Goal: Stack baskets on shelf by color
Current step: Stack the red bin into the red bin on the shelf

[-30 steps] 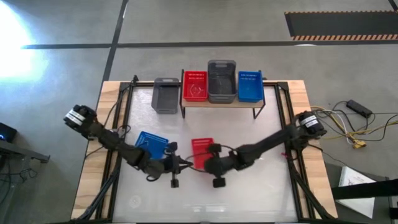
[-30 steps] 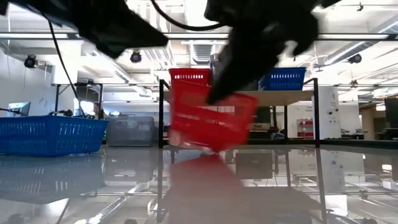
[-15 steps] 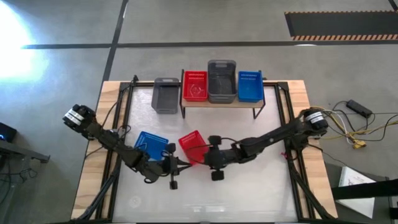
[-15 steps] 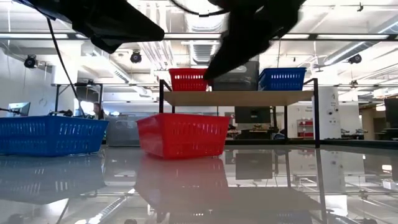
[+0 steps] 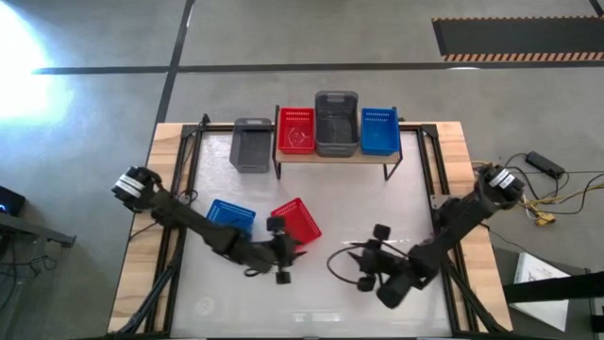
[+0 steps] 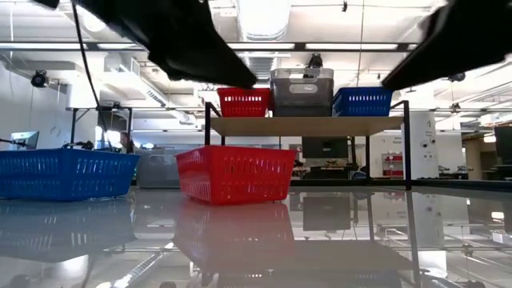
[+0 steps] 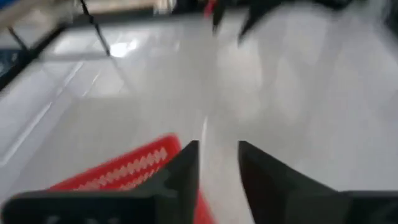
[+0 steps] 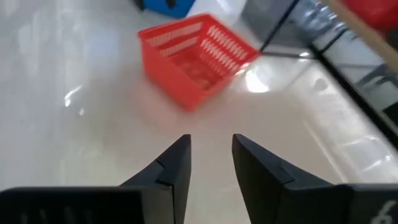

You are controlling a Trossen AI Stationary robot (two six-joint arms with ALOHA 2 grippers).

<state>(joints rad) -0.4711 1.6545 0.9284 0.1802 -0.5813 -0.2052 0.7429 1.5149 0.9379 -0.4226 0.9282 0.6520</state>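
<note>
Since half a second ago the right gripper [image 5: 370,257] has pulled back from the loose red plastic mesh basket [image 5: 296,220] toward the near right part of the white tabletop [image 5: 377,203], and the left gripper [image 5: 286,253] has moved in to the basket's near side. In the right wrist view the right gripper's [image 8: 210,155] two dark fingers stand a narrow gap apart with nothing between them, the red basket [image 8: 196,59] well ahead of them on the glossy surface. In the left wrist view the left gripper's [image 7: 217,165] fingers are likewise slightly parted and empty, with the red basket's rim [image 7: 118,167] just beside one finger; whether they touch is unclear. This basket sits upright and turned at an angle on the tabletop, and in the low view it [image 6: 234,172] stands in front of the shelf. Just to its left lies a blue mesh basket [image 5: 230,217], also angled. Farther back, a dark grey mesh basket [image 5: 252,144] rests on the tabletop beside the left end of the low light-wood shelf on black legs [image 5: 335,158]. On the shelf stand a red basket [image 5: 296,129], a dark grey basket stack [image 5: 336,122] rising higher in the middle, and a blue basket [image 5: 379,130].
</note>
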